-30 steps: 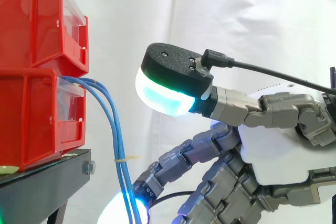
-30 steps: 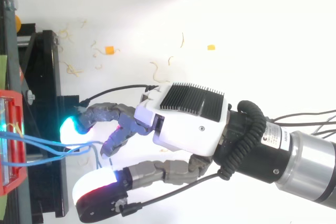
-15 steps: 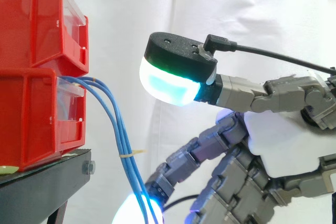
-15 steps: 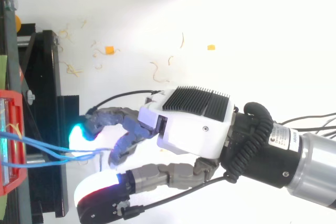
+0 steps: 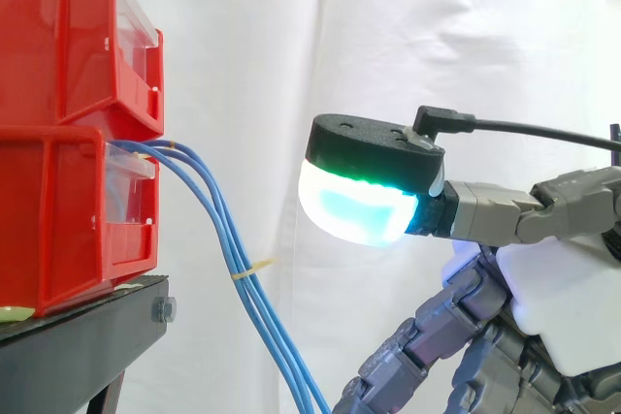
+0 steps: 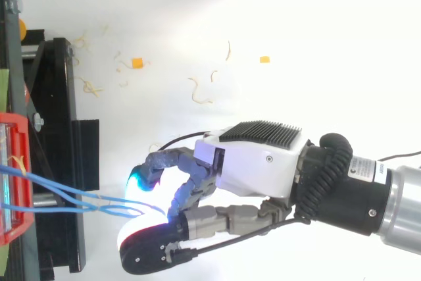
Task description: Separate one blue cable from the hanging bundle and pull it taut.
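Three blue cables [image 5: 228, 239] leave the lower red bin [image 5: 58, 210] and slant down to the right, bound by a small yellow tie [image 5: 250, 268]. In the top view the blue cables [image 6: 72, 199] stretch from the bin [image 6: 13, 182] to my hand [image 6: 256, 169]. They end where a curled finger with a cyan tip [image 6: 140, 182] meets the thumb pad [image 6: 141, 228]. From the side, the hand [image 5: 563, 307] is right of the cables, its thumb pad [image 5: 359, 206] level above them. The point of hold lies below that view's edge.
The bins sit on a black stand [image 5: 87, 336], which lies along the left edge from above [image 6: 62, 97]. A white curtain hangs behind. Orange bits [image 6: 137, 63] and pale scraps [image 6: 197, 93] litter the white floor.
The hand has drawn back to the right, away from the bins, taking the cables along. They now slant more steeply rightward and look straighter. The thumb has dropped lower.
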`<move>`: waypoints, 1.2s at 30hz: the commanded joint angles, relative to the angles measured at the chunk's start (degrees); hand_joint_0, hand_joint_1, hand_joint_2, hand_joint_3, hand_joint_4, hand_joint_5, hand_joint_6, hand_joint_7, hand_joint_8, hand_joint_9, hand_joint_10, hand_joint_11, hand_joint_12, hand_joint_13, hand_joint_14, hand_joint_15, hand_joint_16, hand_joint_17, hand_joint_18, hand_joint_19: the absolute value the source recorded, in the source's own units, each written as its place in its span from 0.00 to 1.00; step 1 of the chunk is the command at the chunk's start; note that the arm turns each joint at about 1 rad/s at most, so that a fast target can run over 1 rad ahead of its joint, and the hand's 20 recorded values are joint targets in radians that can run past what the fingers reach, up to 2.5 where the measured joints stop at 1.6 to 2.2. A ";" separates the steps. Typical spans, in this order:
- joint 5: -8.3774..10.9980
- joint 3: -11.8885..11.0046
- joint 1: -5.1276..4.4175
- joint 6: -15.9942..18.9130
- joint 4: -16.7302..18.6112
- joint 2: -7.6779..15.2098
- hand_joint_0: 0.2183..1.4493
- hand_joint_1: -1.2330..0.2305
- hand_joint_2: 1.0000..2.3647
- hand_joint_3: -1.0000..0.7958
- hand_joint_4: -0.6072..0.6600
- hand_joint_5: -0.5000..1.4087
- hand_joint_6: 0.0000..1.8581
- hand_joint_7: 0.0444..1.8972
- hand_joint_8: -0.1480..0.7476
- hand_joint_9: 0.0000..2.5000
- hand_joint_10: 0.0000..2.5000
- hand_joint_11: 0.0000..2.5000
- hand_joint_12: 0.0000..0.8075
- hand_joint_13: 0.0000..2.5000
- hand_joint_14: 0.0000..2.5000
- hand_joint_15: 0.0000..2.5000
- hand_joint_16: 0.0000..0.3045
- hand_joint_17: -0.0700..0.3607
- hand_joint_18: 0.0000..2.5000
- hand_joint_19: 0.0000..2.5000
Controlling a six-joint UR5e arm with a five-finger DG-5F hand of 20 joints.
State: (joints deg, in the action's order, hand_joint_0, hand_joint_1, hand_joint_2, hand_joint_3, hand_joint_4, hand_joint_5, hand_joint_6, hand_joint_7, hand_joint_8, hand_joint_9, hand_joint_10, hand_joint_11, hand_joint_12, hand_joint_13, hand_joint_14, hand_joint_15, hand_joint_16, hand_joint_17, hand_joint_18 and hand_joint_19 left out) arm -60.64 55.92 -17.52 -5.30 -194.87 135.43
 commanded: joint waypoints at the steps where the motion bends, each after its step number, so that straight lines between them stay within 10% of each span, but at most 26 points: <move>1: -0.10 -0.02 0.12 0.21 -0.08 0.01 0.11 0.66 0.00 0.28 0.69 0.20 0.27 0.41 0.53 0.42 0.01 0.20 0.47 0.37 0.01 0.21 0.17 0.43 0.36 0.17; 11: -0.18 -0.20 0.21 1.35 0.54 0.01 0.11 0.65 0.00 0.28 0.69 0.20 0.27 0.41 0.53 0.43 0.01 0.20 0.47 0.37 0.01 0.22 0.17 0.43 0.35 0.17; 18: -3.79 -0.90 0.65 8.64 2.47 -0.26 0.11 0.64 0.00 0.28 0.69 0.20 0.27 0.41 0.53 0.43 0.01 0.20 0.47 0.37 0.01 0.22 0.16 0.42 0.35 0.17; 36: -3.44 -2.48 1.62 9.26 3.44 -0.96 0.12 0.49 0.00 0.28 0.69 0.20 0.27 0.42 0.52 0.42 0.01 0.21 0.45 0.37 0.01 0.22 0.16 0.41 0.34 0.18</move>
State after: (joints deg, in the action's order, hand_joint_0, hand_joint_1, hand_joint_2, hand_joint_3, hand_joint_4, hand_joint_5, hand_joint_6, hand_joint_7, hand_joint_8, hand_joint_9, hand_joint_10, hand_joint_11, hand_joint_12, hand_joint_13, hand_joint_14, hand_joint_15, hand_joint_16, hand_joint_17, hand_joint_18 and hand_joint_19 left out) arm -64.08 53.78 -16.15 3.82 -191.64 134.51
